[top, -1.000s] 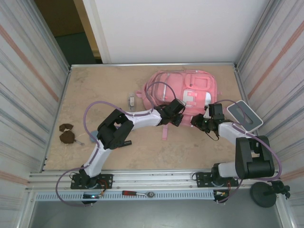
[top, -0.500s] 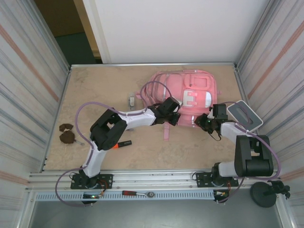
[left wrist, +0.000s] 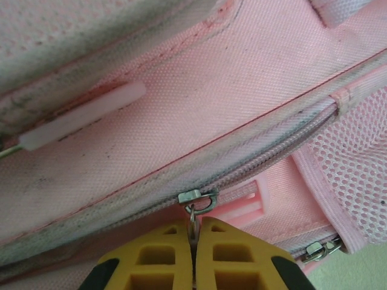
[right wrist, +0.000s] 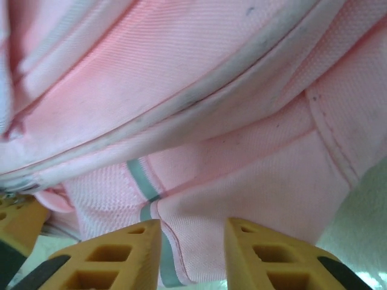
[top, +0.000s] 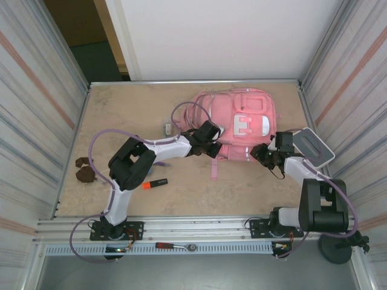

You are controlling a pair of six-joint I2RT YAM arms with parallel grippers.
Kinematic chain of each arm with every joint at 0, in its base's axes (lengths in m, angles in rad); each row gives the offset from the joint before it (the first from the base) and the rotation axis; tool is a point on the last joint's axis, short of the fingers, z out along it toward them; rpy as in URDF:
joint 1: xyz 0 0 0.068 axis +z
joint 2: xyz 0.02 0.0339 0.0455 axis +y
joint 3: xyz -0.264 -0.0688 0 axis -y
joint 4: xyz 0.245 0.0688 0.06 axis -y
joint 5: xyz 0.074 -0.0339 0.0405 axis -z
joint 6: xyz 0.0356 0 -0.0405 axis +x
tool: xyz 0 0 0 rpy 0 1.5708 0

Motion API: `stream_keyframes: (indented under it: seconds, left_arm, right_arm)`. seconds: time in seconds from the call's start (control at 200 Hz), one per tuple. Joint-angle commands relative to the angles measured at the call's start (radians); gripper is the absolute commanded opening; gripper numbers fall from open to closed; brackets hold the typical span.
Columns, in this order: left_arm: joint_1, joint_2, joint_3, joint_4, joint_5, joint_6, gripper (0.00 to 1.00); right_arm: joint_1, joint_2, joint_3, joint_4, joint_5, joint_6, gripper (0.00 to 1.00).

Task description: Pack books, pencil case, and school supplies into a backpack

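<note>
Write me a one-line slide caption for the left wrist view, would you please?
Left gripper pinching the small metal zipper pull on the pink backpack.

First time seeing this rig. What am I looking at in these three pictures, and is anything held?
Two robot arms are bolted at a table's near edge. One picture looks down from above; the other two come from a camera on each wrist. A pink backpack lies on the table, with an orange-and-black marker and a grey-white box nearby. The left gripper is shut on a zipper pull. The right gripper, jaws apart, sits against the backpack's fabric.
</note>
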Motion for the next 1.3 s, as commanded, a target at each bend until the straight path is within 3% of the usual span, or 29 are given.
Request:
stream_keyframes:
  seconds: [0.0,0.185,0.396,0.566,0.751,0.897,1.107,1.298]
  left_arm:
    - [0.014,-0.066,-0.011,-0.061,0.020,0.009,0.00]
    - [0.006,-0.086,-0.013,-0.032,0.058,-0.018,0.00]
    - [-0.012,-0.094,-0.009,-0.019,0.080,-0.018,0.00]
    - [-0.025,-0.102,-0.024,-0.008,0.086,-0.003,0.00]
    - [-0.025,-0.133,-0.046,-0.047,-0.002,0.043,0.00]
    - [0.007,-0.158,-0.062,-0.107,-0.126,0.107,0.00]
    - [0.038,-0.159,-0.060,-0.126,-0.152,0.146,0.00]
    - [0.026,-0.159,-0.018,-0.081,0.059,0.091,0.00]
  right_arm:
    - [0.051,-0.113,-0.005,-0.100,0.033,0.000,0.44]
    - [0.107,-0.228,-0.123,0.004,0.055,0.203,0.74]
    - [0.146,-0.145,-0.158,0.174,0.097,0.364,0.75]
    - [0.191,0.006,-0.126,0.318,0.135,0.405,0.64]
    - [0.132,0.087,-0.084,0.314,0.204,0.328,0.28]
    - [0.051,0.066,-0.076,0.316,0.212,0.255,0.12]
    - [-0.018,0.079,0.062,0.216,0.213,0.134,0.08]
    - [-0.065,0.225,0.279,0.081,0.167,0.023,0.13]
